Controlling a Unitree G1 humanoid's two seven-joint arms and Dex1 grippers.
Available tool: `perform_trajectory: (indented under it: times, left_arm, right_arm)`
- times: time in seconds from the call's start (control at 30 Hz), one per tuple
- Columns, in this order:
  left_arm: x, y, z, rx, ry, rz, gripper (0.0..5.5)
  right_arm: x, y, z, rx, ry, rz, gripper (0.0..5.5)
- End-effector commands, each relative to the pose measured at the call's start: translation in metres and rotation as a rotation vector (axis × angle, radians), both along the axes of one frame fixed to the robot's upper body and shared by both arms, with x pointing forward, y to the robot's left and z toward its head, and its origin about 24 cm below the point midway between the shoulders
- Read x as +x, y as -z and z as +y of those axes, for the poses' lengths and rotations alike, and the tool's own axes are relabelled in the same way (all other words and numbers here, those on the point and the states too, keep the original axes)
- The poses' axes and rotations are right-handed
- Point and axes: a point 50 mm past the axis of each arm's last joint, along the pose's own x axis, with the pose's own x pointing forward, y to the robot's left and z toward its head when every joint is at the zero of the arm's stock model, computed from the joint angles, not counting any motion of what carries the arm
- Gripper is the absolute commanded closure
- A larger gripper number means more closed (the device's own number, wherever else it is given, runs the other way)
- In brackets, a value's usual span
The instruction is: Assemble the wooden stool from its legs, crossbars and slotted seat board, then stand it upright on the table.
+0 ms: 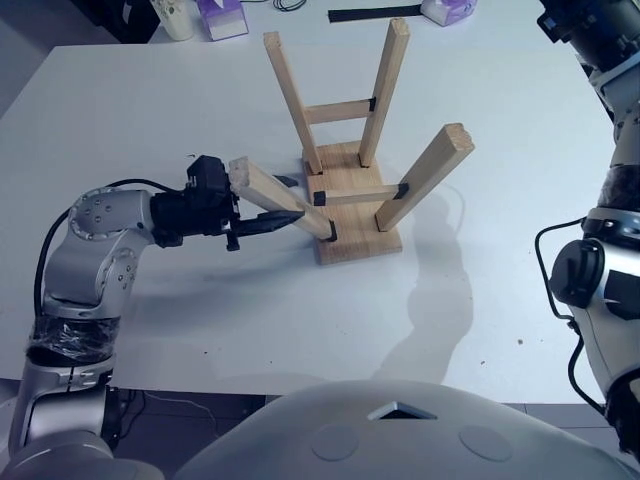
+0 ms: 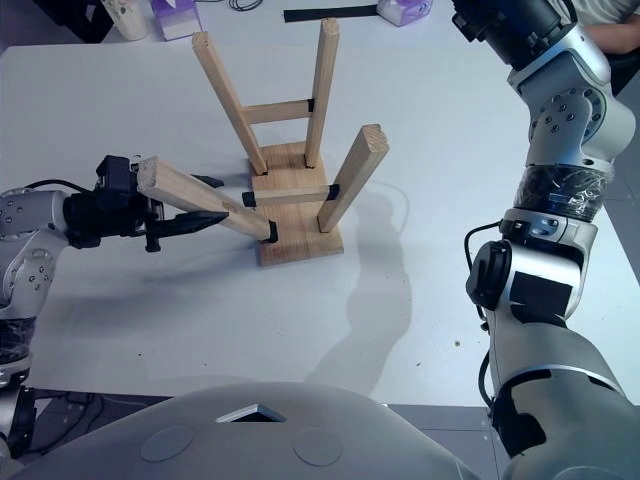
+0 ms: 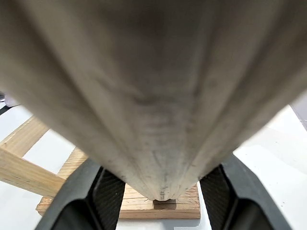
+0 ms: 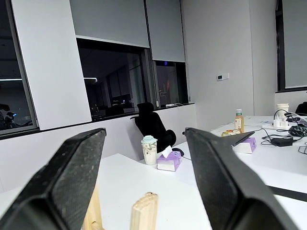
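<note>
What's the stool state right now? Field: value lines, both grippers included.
stool: upside down, legs pointing up
seat board: flat on the table
held leg: near-left one, leaning out to the robot's left, foot at the board's corner
left gripper: shut on held leg
far crossbar: joins the two far legs
near crossbar: runs from the near-right leg toward held leg; joint there unclear
right gripper: open, empty, raised
upright: not yet

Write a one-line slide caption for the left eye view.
Left claw grips a tilted leg of the upside-down stool, whose seat board lies flat on the white table.
</note>
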Motion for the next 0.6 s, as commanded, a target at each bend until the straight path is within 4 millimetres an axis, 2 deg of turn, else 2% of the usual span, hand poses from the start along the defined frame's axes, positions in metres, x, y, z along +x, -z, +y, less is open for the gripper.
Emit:
perform_trajectory:
  times: [0.03,0.17,0.3,0.47,0.6]
  left_arm:
    - [-0.007,0.012,0.007,0.108,0.056,0.16,3.46]
    - [-0.005,0.011,0.013,0.171,0.088,0.2,3.46]
    - [0.007,0.013,0.01,0.223,0.126,0.191,3.46]
    - [0.009,0.004,0.005,0.222,0.146,0.155,3.46]
    - [0.003,0.006,0.004,0.226,0.112,0.137,3.46]
  right_arm:
    - [-0.009,0.005,0.0,0.03,0.01,0.007,2.45]
    - [-0.017,0.02,0.004,0.063,0.026,0.038,2.45]
    - [-0.019,0.034,0.019,0.087,0.038,0.069,2.45]
    - [-0.032,0.039,0.037,0.039,-0.007,0.076,2.45]
    - [-0.043,0.034,0.038,0.023,-0.009,0.061,2.45]
